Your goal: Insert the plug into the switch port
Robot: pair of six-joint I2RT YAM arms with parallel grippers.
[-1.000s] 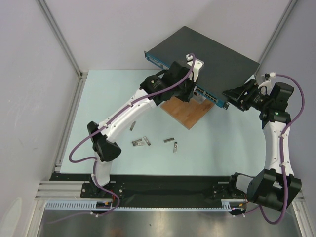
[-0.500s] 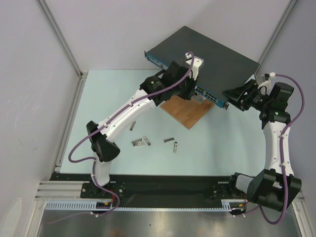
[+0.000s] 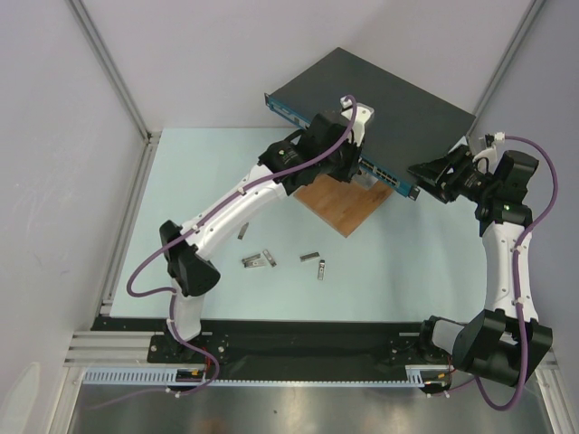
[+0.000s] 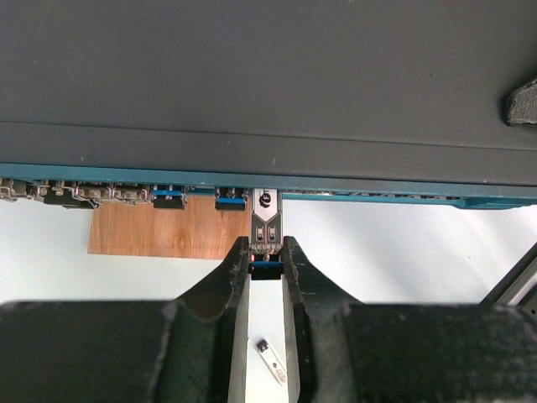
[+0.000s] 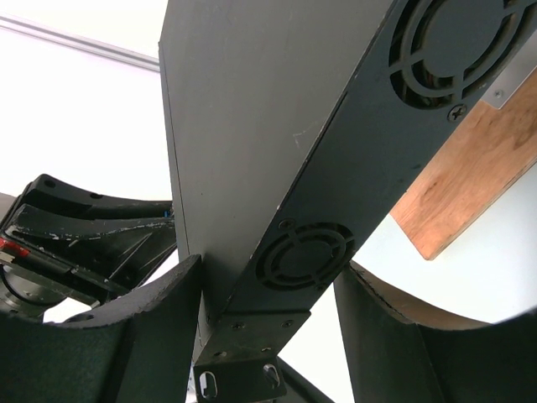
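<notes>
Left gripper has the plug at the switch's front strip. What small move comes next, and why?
Probably let go of the plug: the left gripper pinches it with its tip at a port in the switch, most of its body outside, while the right gripper braces the switch's end.

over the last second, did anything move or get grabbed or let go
Barely anything. The left gripper, pinching the plug, edged very slightly toward the switch; the plug's tip is at the front strip. Nothing was taken or released. The right gripper stays clamped on the switch's end; the wooden board and loose plugs lie as before.
</notes>
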